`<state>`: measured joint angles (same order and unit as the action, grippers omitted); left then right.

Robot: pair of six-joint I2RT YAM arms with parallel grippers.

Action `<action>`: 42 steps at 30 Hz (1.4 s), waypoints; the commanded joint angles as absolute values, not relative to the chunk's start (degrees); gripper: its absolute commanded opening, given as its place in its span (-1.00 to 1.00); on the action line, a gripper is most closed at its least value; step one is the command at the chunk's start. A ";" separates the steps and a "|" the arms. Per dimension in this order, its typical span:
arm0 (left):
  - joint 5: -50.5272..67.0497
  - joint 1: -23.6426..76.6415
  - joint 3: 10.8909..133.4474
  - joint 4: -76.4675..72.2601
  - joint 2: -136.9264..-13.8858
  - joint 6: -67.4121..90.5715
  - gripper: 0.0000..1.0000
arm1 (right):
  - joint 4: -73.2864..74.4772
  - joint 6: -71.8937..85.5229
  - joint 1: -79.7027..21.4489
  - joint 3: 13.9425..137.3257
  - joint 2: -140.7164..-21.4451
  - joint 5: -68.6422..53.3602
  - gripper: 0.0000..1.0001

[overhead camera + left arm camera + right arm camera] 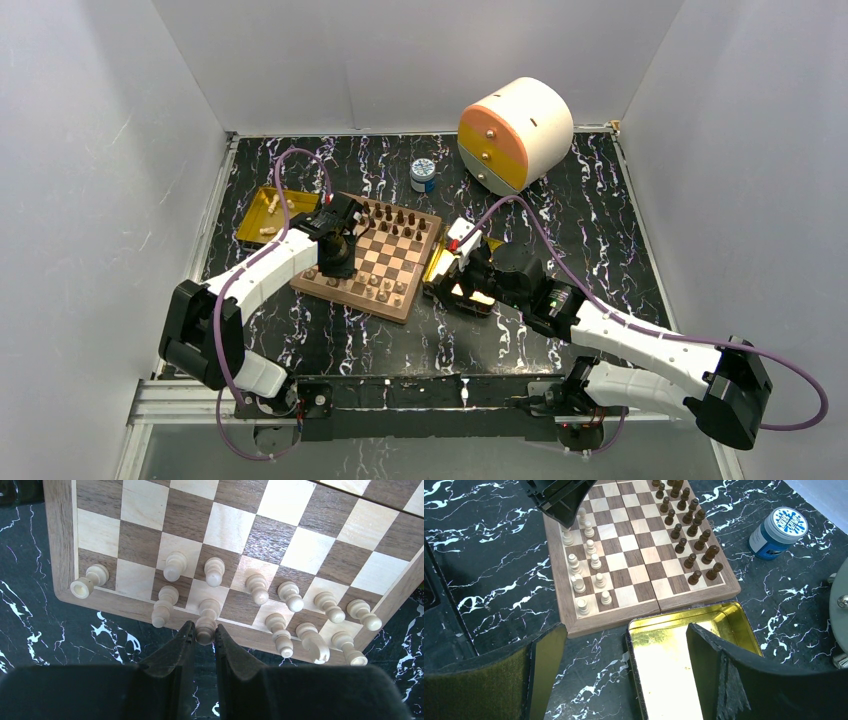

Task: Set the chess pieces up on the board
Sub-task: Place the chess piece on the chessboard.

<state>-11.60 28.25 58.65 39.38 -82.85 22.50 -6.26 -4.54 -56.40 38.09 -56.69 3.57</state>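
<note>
The board lies left of centre on the black marble table. Dark chess pieces fill its far two rows, and pale chess pieces stand in its near rows. My left gripper hangs over the board's near-left edge. It is shut on the head of one pale piece, which stands upright on the edge row. My right gripper is open with nothing between its fingers. It hovers over the near end of a gold tray beside the board's right side.
A second gold tray left of the board holds a few pale pieces. A blue-lidded jar stands behind the board. A round white, orange and yellow drawer unit sits at the back right. White walls close in three sides.
</note>
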 commanded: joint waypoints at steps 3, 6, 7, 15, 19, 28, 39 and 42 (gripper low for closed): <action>-13.41 28.56 58.44 39.38 -82.97 22.15 -0.94 | -8.53 -5.01 -56.69 39.79 -55.81 4.54 0.97; -13.53 28.65 58.28 39.13 -83.01 22.15 -0.94 | -8.53 -4.91 -56.68 39.57 -55.82 4.48 0.97; -13.66 28.65 58.27 39.12 -82.97 22.08 -0.94 | -8.53 -4.84 -56.69 39.63 -55.79 4.50 0.97; -13.90 28.83 58.07 39.15 -83.14 22.06 -0.90 | -8.44 -4.64 -56.63 39.30 -55.32 4.48 0.97; -13.79 28.92 58.22 39.11 -83.14 21.98 -0.83 | -8.44 -4.70 -56.67 39.42 -55.42 4.56 0.97; -14.11 29.17 58.62 39.57 -83.93 21.63 -0.81 | -8.44 -4.88 -56.66 39.55 -55.69 4.66 0.97; -13.61 29.43 58.90 39.73 -83.47 21.27 -0.66 | -8.61 -5.03 -56.66 39.59 -56.16 4.52 0.97; -13.69 29.44 59.03 39.80 -83.17 21.19 -0.63 | -8.68 -5.00 -56.67 39.39 -56.58 4.42 0.97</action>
<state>-12.91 29.12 58.61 38.98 -83.11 21.56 -6.15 -4.69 -56.40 38.09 -56.71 4.12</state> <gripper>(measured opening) 0.185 0.985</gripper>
